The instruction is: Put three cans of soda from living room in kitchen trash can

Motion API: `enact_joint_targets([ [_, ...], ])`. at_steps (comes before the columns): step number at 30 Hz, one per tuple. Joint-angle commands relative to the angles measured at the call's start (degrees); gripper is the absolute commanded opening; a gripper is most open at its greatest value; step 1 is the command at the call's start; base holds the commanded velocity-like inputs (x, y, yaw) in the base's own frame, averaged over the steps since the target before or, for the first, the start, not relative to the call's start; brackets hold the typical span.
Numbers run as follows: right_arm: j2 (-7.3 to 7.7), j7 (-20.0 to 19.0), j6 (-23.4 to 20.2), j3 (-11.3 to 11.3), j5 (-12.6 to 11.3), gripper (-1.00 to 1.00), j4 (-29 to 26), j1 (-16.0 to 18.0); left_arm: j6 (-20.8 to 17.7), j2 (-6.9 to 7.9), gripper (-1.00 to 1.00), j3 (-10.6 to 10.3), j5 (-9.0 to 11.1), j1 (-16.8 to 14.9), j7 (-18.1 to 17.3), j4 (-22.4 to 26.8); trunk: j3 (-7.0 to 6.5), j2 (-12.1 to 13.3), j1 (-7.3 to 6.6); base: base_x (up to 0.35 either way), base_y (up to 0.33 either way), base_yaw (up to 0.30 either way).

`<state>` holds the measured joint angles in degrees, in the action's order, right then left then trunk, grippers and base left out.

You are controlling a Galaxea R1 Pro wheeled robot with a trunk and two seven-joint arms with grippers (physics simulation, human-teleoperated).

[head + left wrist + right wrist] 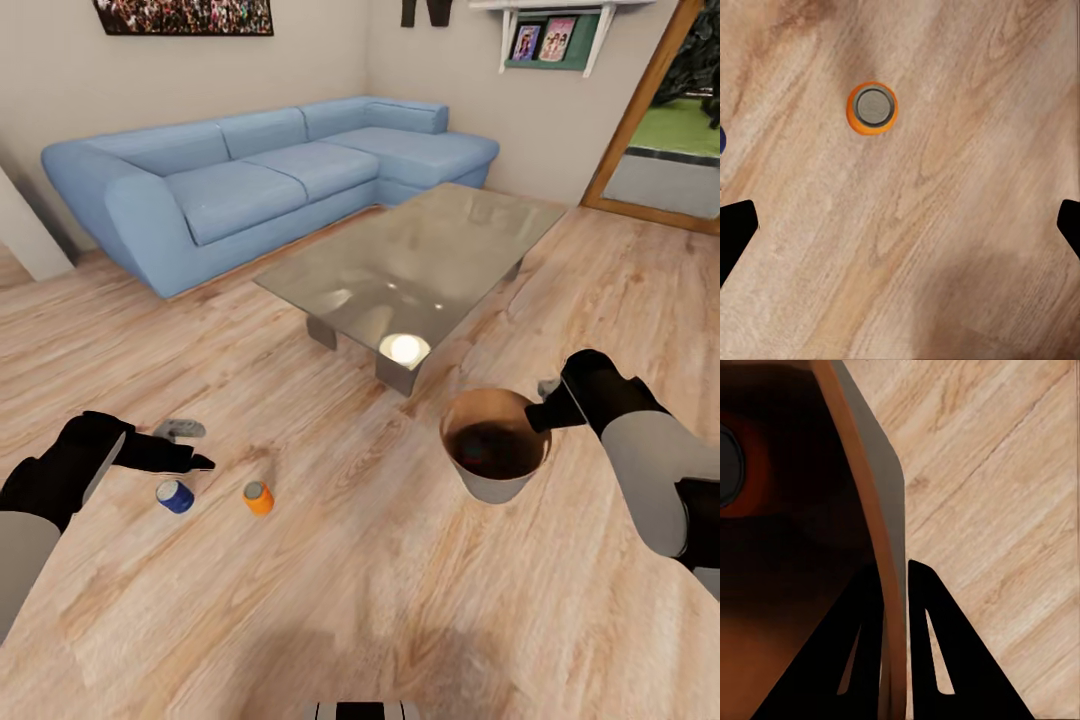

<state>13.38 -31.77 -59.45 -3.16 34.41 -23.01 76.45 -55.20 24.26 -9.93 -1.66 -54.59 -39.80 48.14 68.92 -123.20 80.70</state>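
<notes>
While my right pincer (894,585) pinches bin (497,488) rim, left pincer (190,447) hangs spread above orange can (872,108), blue can (175,496) beside.

Surface finishes: living room floor, furniture, cans and bucket.

Floor (350,600) is light wood plank with visible grain and a low sheen. Sofa (250,180) looks like matt light-blue cloth. Bench (420,260) has a glossy glass top that mirrors a lamp, on grey supports. Orange can (872,108) has a dull silver metal top and smooth sides; blue can (175,496) is smooth with a slight shine. Tash can (497,445) is matt pale grey outside and glossy orange-brown inside. Right hand (896,652) and left hand (180,445) fingers are matt black.
</notes>
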Motion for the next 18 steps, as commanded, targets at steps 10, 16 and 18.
enact_joint_targets([
  [10,1.16,-0.5,0.1,-0.2,-1.0,-1.00,0.0,-0.4,0.0,-1.14,1.00,-0.1,0.0,0.0,1.6,-0.1,-0.66,0.0,0.00,0.166,0.056,-0.197],
  [16,1.65,-0.4,0.3,-0.2,-1.2,-1.00,0.0,-1.2,0.0,-1.43,1.00,-0.2,0.0,0.0,2.1,-0.1,-1.05,0.0,0.00,0.165,0.003,-0.198],
  [18,1.73,-0.4,0.3,-0.3,-1.2,-1.00,0.0,-1.8,0.0,-1.46,1.00,-0.1,0.0,0.0,2.9,-0.1,-1.18,0.0,0.00,0.151,0.000,-0.198],
])
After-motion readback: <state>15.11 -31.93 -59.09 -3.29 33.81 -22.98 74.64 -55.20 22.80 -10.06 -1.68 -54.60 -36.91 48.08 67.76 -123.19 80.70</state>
